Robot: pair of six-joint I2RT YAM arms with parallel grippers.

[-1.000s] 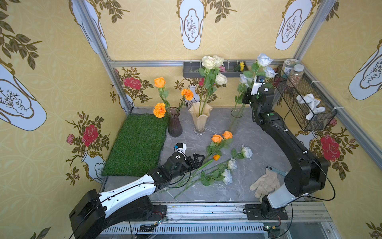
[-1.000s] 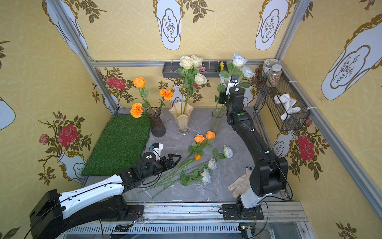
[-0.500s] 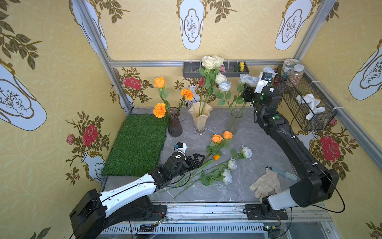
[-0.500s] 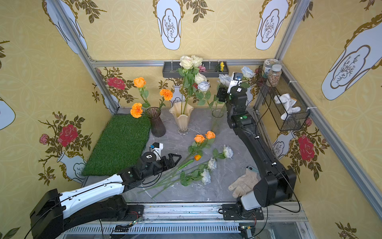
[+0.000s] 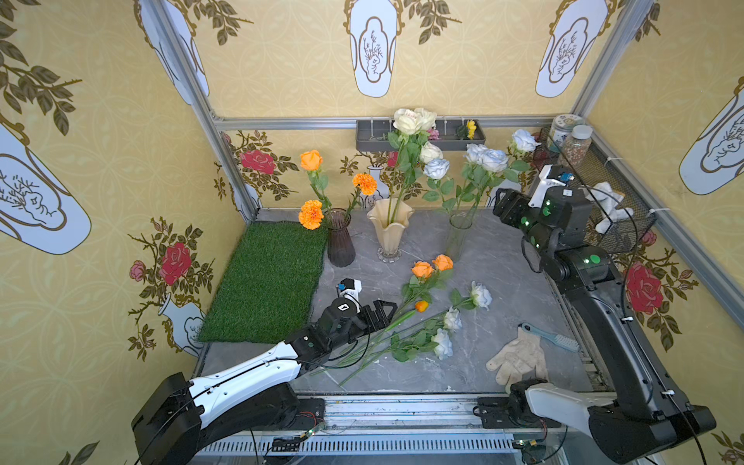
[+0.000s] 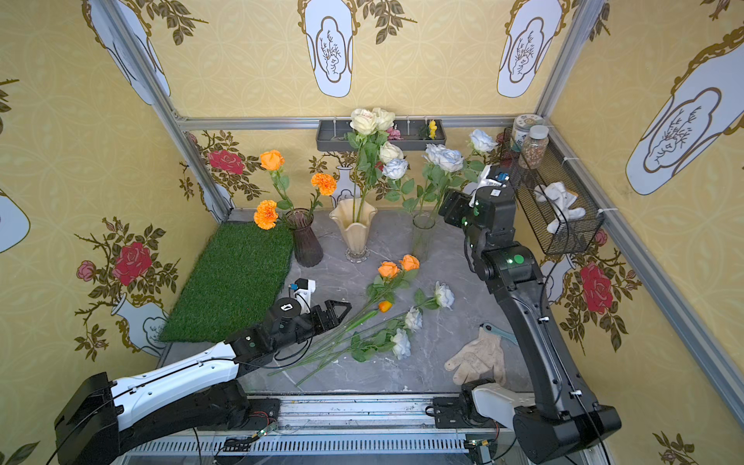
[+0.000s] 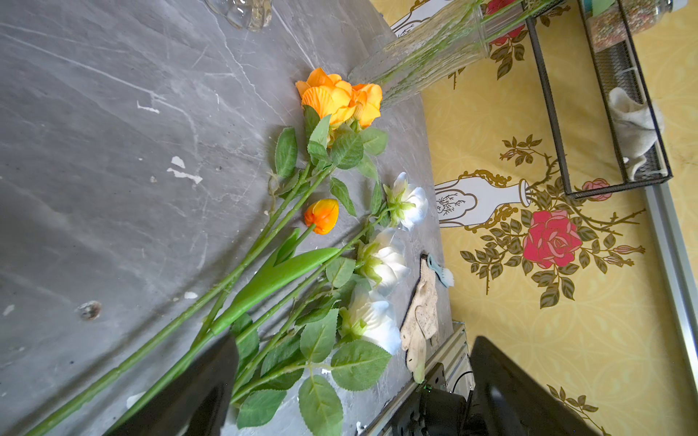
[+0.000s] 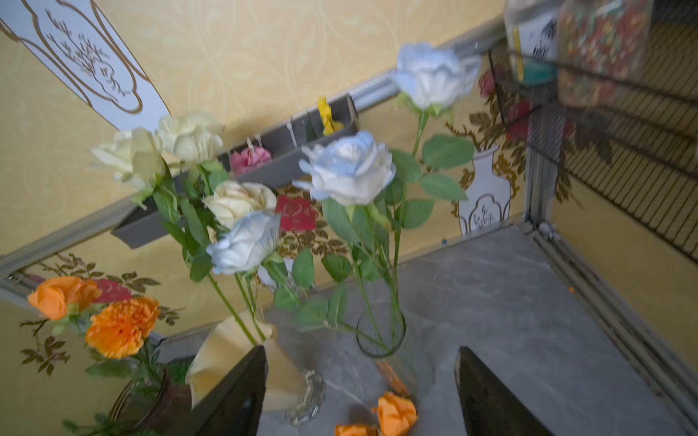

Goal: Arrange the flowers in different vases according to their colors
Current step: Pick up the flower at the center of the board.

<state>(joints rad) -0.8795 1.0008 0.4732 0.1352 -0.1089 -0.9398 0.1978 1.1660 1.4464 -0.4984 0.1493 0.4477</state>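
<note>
light: bright, even, soft shadows | top views: sharp | right wrist: flowers point(image 8: 347, 170) blurred

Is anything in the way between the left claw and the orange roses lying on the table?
No, nothing visible is in the way. The left claw is open right beside the stems of the orange roses, with only bare table there. Their stems do lie crossed with the white roses though.

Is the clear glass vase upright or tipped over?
Upright. The clear vase stands on its base, with pale blue roses rising from its mouth.
</note>
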